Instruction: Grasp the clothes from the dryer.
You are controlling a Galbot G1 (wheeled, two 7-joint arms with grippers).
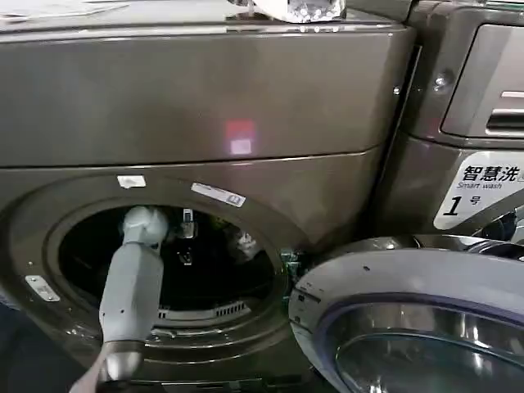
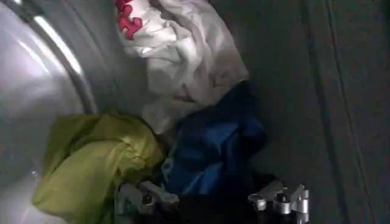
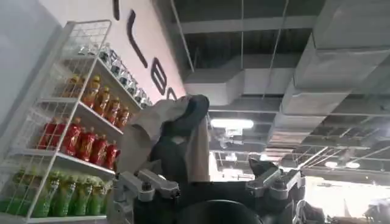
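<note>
— So which step are we at?

— The reach, I'd say. Nearest the left wrist camera, the left pincer (image 2: 213, 199) has its fingers spread wide with nothing between them, hanging just short of the clothes (image 2: 183, 109).

— And where do they lie?

— Inside the dryer (image 1: 205, 115), heaped against the curved drum wall (image 2: 36, 79). Closest to the fingers is the yellow-green garment (image 2: 91, 161) beside one fingertip, and the dark blue garment (image 2: 213, 146) right ahead of the gap. Farther in sits the white garment (image 2: 177, 55) with its red marks.

— From the head?

— The left arm (image 1: 131, 286) runs through the round porthole (image 1: 168, 262), the glass door (image 1: 409, 319) swung open to the right.

— The other arm?

— The right pincer (image 3: 207, 185) is raised toward the ceiling (image 3: 292, 61), a drinks shelf (image 3: 73, 134) behind it. A pale and dark shape (image 3: 170, 137) rises from behind its fingers, which are open and empty.

— What next?

— Likely a short push forward so the spread fingers straddle the blue fabric, then closing on a thick fold, since thin cloth may slip.
</note>
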